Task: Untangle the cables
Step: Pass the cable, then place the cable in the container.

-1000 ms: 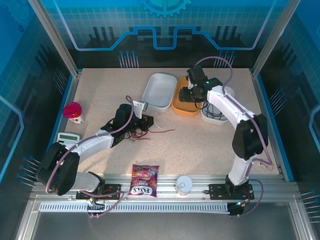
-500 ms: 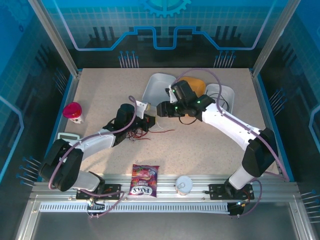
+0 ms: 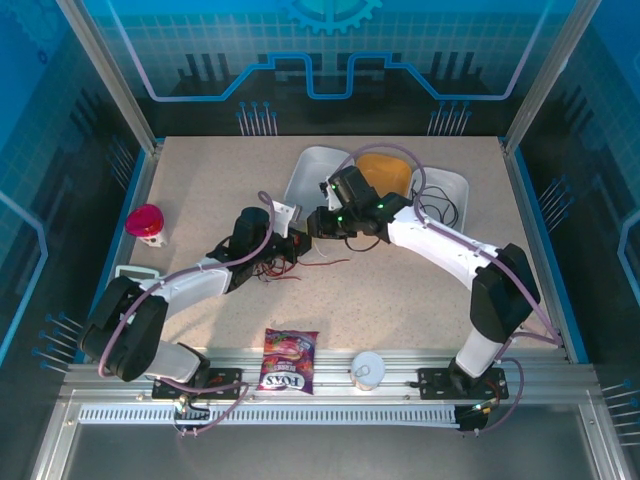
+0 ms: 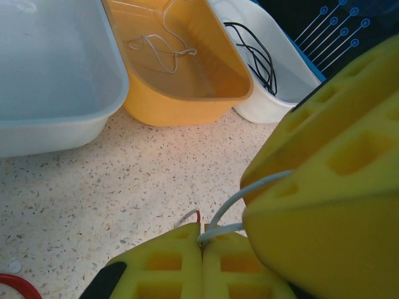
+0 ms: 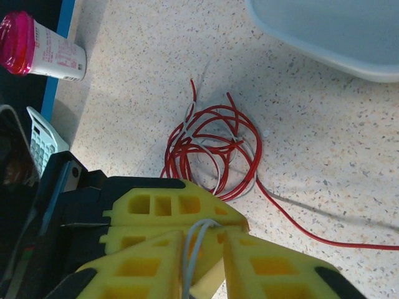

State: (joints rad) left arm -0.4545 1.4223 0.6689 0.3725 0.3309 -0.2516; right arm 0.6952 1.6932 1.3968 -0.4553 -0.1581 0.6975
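A tangle of red cables (image 5: 212, 146) with a whitish strand through it lies on the speckled table (image 3: 400, 290); from above the red cables (image 3: 272, 268) sit just under the left gripper (image 3: 286, 246). The left gripper (image 4: 202, 240) is shut on a whitish cable (image 4: 243, 196), which loops up into the right gripper's yellow fingers (image 4: 324, 187). The right gripper (image 5: 204, 235) is open, its fingers either side of that whitish cable (image 5: 194, 249), tips against the left gripper's fingers (image 5: 168, 208). The right gripper (image 3: 316, 224) meets the left one at mid-table.
At the back stand a white bin (image 3: 318, 185), an orange bin (image 3: 385, 172) holding a whitish cable (image 4: 159, 47), and a white bin (image 3: 445, 190) holding black cable (image 4: 255, 53). A pink-capped bottle (image 3: 147, 223) and calculator (image 3: 135, 275) sit left; a candy bag (image 3: 288, 360) and cup (image 3: 368, 370) sit at the front.
The right arm has swung from over the orange bin leftward and down to the left gripper. The left arm and the red tangle have stayed put.
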